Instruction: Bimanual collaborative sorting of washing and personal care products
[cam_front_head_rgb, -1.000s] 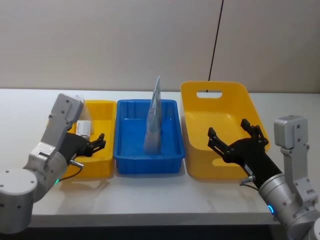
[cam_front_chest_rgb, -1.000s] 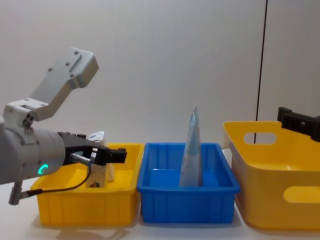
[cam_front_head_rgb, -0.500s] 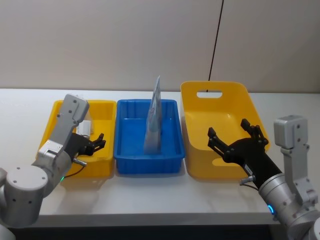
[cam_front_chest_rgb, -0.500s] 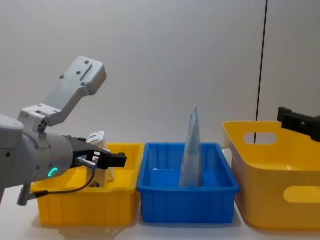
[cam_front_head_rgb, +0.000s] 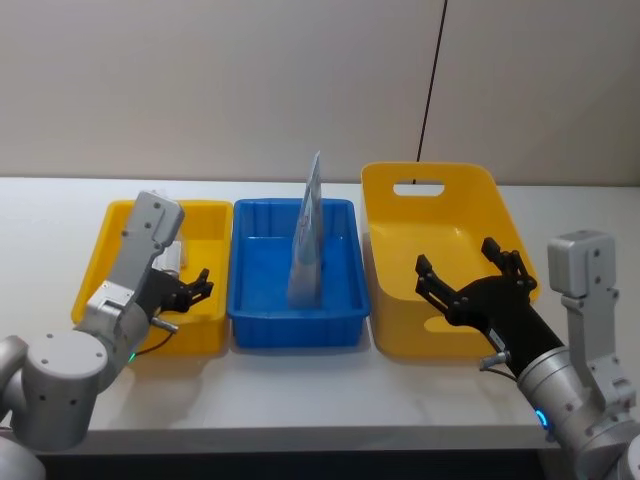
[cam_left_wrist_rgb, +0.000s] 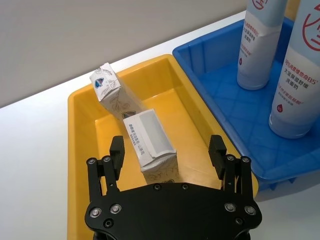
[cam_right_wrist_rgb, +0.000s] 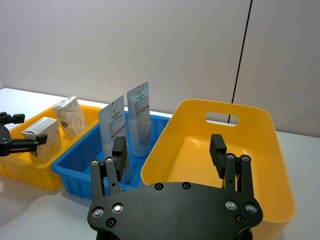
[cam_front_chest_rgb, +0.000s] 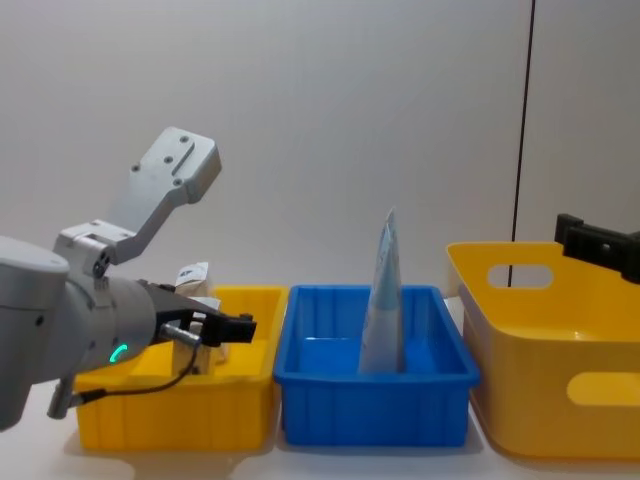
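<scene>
Two small beige packets lie in the small yellow bin (cam_front_head_rgb: 200, 335): one (cam_left_wrist_rgb: 150, 145) directly below my left gripper (cam_left_wrist_rgb: 167, 148), the other (cam_left_wrist_rgb: 111, 91) leaning behind it. My left gripper (cam_front_head_rgb: 186, 291) hovers open and empty over that bin's front right part. Two tall pale-blue pouches (cam_left_wrist_rgb: 259, 42) (cam_left_wrist_rgb: 297, 75) stand upright in the blue bin (cam_front_head_rgb: 295, 330); in the head view they overlap as one pouch (cam_front_head_rgb: 307, 250). My right gripper (cam_front_head_rgb: 476, 285) is open and empty above the front of the large yellow bin (cam_front_head_rgb: 420, 335).
The three bins stand side by side on the white table (cam_front_head_rgb: 300, 400), the small yellow one at the left, the blue one in the middle, the large handled one at the right. A thin dark seam runs down the wall behind.
My left arm's wrist housing has swung slightly to the right and forward, while its gripper stays over the small yellow bin. The right arm has not moved.
</scene>
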